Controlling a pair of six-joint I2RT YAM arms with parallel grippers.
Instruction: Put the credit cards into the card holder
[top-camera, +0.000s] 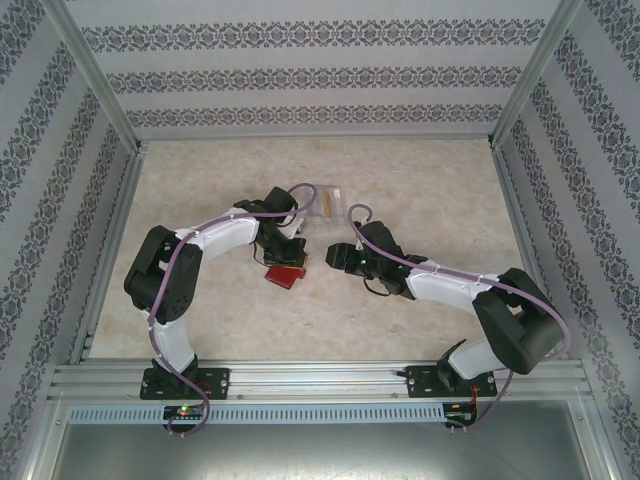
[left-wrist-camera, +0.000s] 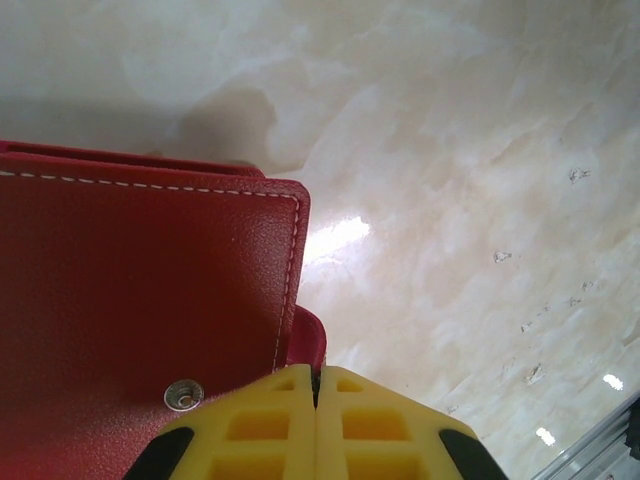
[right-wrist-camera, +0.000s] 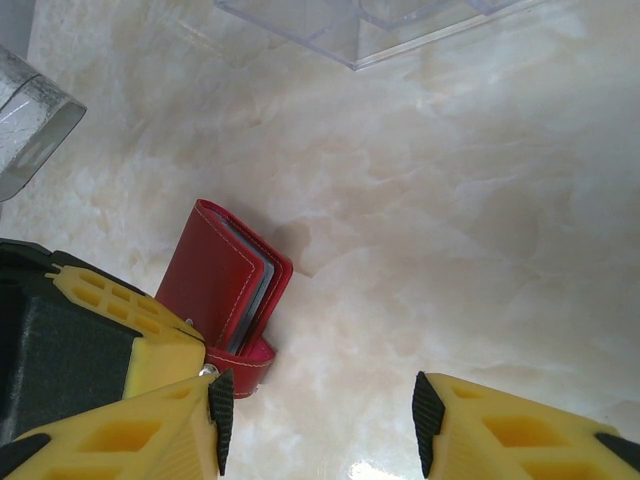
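"Two pairs of jaws over one tabletop (top-camera: 420, 190). How do the left jaws stand?"

"Clenched. In the left wrist view the yellow pads (left-wrist-camera: 265, 430) meet with no gap. The red tab (left-wrist-camera: 308, 338) of the card holder (left-wrist-camera: 130, 290) runs down into the seam between them, so they are grasping the card holder by that tab. A silver snap stud (left-wrist-camera: 183, 395) sits on the red cover just left of the pads."

"And where is the card holder?"

"A little left of the tabletop's middle, under the left jaws. From the right wrist it is folded, with grey-blue pockets showing between the red covers (white stitching runs along the edge). Whether its lower edge touches the tabletop I cannot tell."

"The right jaws?"

"Released. The fingers (right-wrist-camera: 500, 425) stand well apart with bare tabletop between them, just right of the card holder and not touching it."

"The credit cards (top-camera: 326, 203)?"

"Thin tan strips at the far middle, in a clear case (right-wrist-camera: 380, 30), apart from both pairs of jaws. They are too small to tell more."
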